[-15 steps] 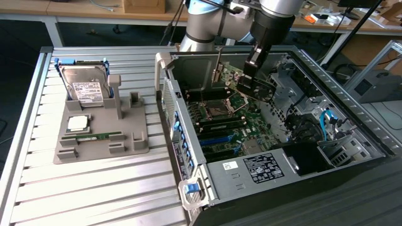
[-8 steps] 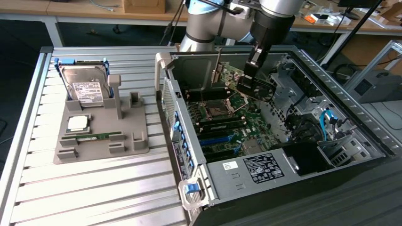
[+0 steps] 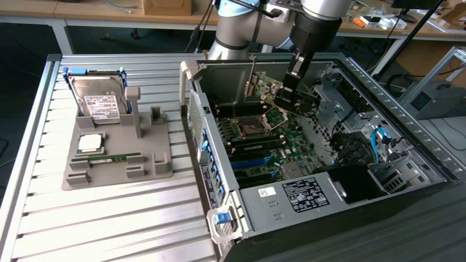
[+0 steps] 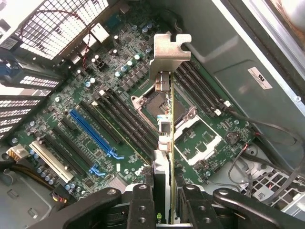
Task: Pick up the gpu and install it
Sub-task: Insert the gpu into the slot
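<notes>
- Wrist view looks along the gpu [image 4: 164, 125] edge-on; the fingers [image 4: 142, 206] are clamped on its near end, one on each flat face; the silver bracket [image 4: 169, 47] is at the far end.
- Exterior view: the gpu [image 3: 271, 90] hangs inside the open case [image 3: 273, 203], above the motherboard [image 3: 291, 143] and touching none of it; it is not yet seated in any slot; the blue slot [image 4: 93, 131] lies off to one side of the card's line.
- Handling, as a judgement: light for the arm; a thin, stiff board that should not sag, yet fragile; its faces likely carry small parts and one long edge the contacts, so neither should take a knock.
- Hold: a pinch across the flat faces near one end, as here, looks sound; it leaves the bracket and the long edges free; gripped this far from the middle, the card could pivot between the fingers if its far end snags.
- Slip: bare board is probably fairly smooth; a firm squeeze, not a crushing one, seems right.
- Beside the case on the tabletop [image 3: 109, 218], the tray [image 3: 117, 169] holds the hard drive [image 3: 98, 98]; both sit well apart from the gpu.
</notes>
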Tool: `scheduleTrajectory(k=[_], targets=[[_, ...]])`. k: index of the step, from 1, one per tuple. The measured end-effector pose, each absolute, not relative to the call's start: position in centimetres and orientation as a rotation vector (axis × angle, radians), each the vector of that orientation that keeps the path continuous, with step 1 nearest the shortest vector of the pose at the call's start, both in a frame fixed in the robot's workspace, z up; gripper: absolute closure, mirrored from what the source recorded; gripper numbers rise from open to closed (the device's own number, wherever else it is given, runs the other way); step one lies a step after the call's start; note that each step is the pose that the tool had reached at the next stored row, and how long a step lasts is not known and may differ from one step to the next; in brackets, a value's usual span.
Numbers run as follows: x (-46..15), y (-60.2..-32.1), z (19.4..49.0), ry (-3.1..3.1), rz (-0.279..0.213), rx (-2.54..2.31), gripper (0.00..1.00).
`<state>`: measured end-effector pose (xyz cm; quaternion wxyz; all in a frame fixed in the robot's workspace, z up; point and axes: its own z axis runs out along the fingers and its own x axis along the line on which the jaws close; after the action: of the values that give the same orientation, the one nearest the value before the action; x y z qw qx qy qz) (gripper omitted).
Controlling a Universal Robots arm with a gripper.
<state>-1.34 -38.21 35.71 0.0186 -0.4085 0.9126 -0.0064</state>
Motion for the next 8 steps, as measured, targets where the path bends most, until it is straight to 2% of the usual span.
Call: scheduleTrajectory(k=[8], targets=[[-1.34, -38.21, 35.70, 2.811, -0.019, -1.318, 0.73]])
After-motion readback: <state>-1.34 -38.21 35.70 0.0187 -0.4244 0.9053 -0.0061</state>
